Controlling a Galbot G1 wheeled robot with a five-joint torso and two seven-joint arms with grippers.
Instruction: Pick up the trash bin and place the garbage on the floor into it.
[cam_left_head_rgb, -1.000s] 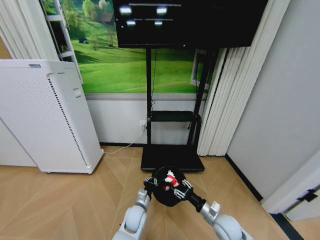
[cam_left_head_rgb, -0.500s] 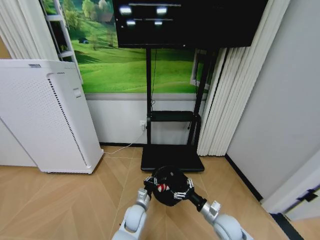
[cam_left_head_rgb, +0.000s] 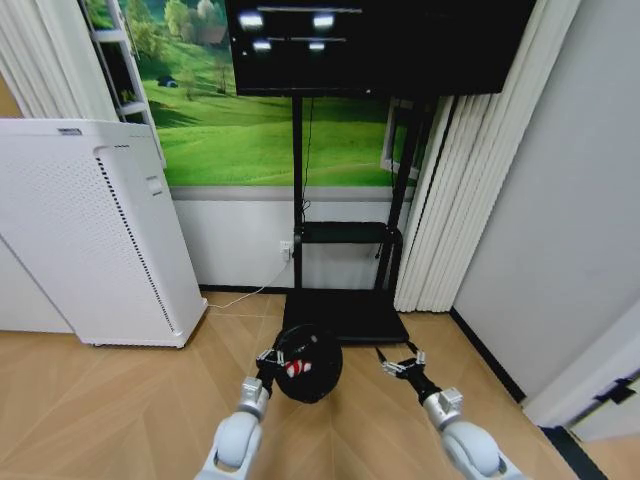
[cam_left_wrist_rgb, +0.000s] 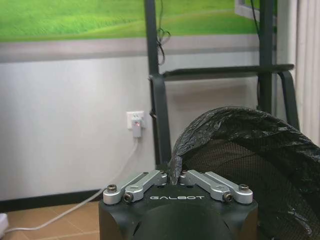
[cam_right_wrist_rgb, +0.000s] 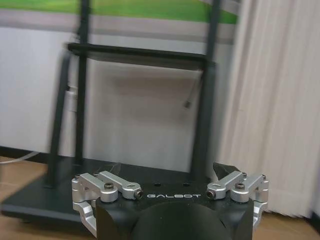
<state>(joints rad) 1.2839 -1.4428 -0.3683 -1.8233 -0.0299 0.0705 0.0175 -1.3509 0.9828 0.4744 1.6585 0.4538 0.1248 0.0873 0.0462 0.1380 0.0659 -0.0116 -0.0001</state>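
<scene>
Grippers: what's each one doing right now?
Left gripper: shut on the bin rim, bin held up.
Right gripper: open, holding nothing, off to the bin's right.

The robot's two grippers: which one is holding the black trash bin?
The left gripper holds it, shut on the rim of the trash bin. The right gripper is open, apart from the bin, holding nothing.

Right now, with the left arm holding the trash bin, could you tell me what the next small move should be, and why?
Probably lower the trash bin upright onto the floor. The left gripper is shut on its rim, litter already lies inside, and the right gripper hangs open and apart from it, with no litter in sight on the wood nearby.
</scene>
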